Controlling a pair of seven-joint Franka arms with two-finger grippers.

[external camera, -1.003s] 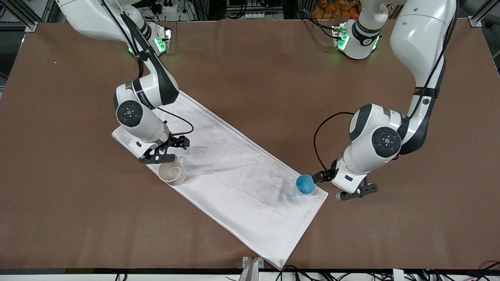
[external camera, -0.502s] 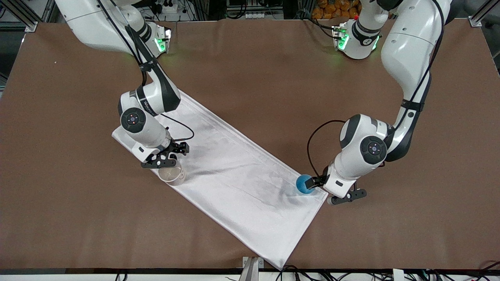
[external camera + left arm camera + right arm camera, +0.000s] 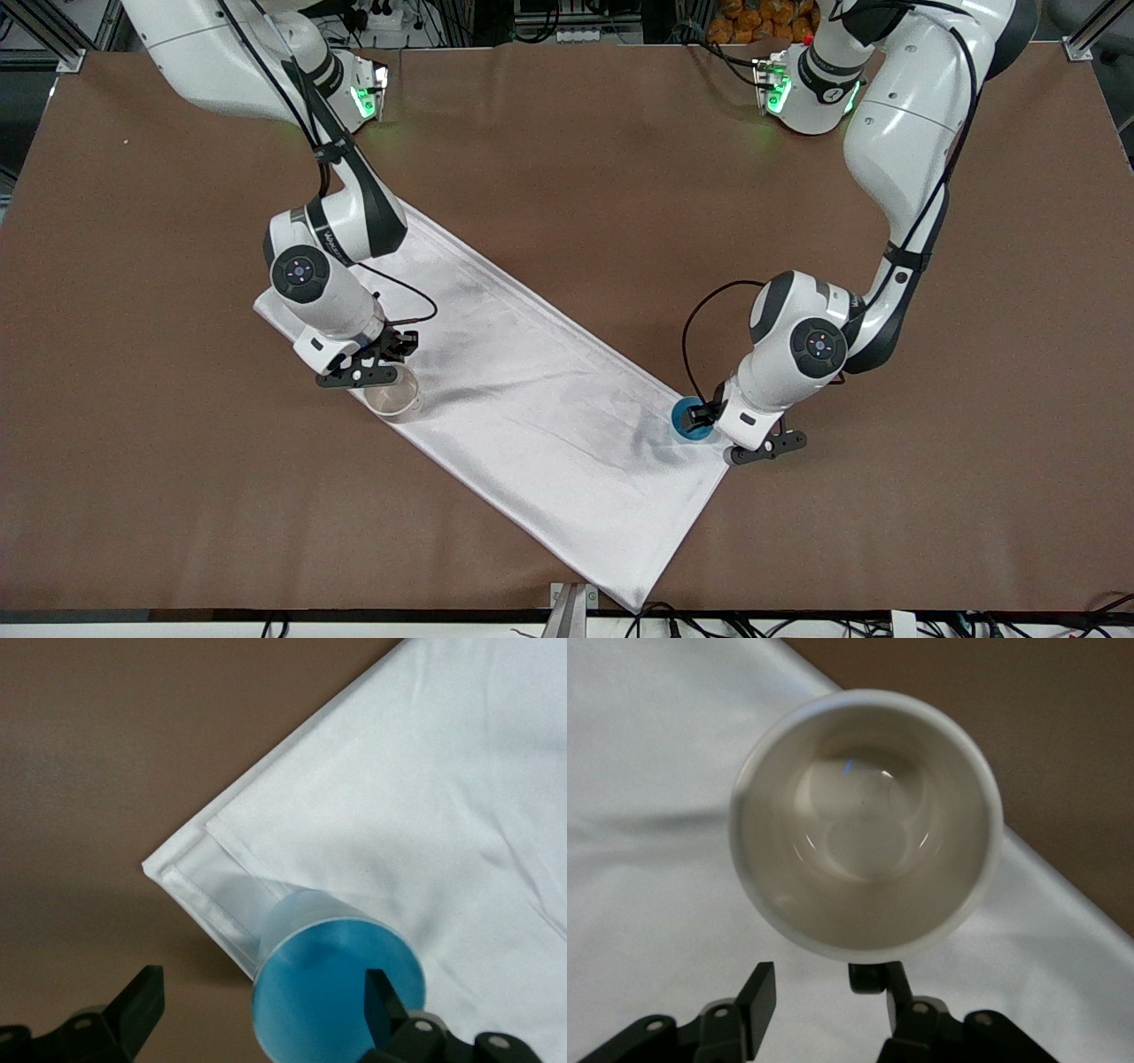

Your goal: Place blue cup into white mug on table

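The blue cup (image 3: pixel 685 421) stands upright on a corner of the white cloth toward the left arm's end. My left gripper (image 3: pixel 719 432) is open and low over it. In the left wrist view one finger (image 3: pixel 386 1001) is over the cup's blue inside (image 3: pixel 328 988) and the other (image 3: pixel 140 1003) is outside its wall. The white mug (image 3: pixel 392 400) stands upright and empty on the cloth's edge toward the right arm's end. My right gripper (image 3: pixel 374 370) is closed on its rim. In the right wrist view (image 3: pixel 819 988) the mug (image 3: pixel 866 828) fills the middle.
The long white cloth (image 3: pixel 532 399) lies slantwise across the brown table (image 3: pixel 620 177). The table's front edge lies near the cloth's nearest corner. Bare tabletop lies all round the cloth.
My left gripper has moved toward the right arm's end and come over the blue cup. My right gripper has closed in on the mug's rim. Cup and mug have not moved.
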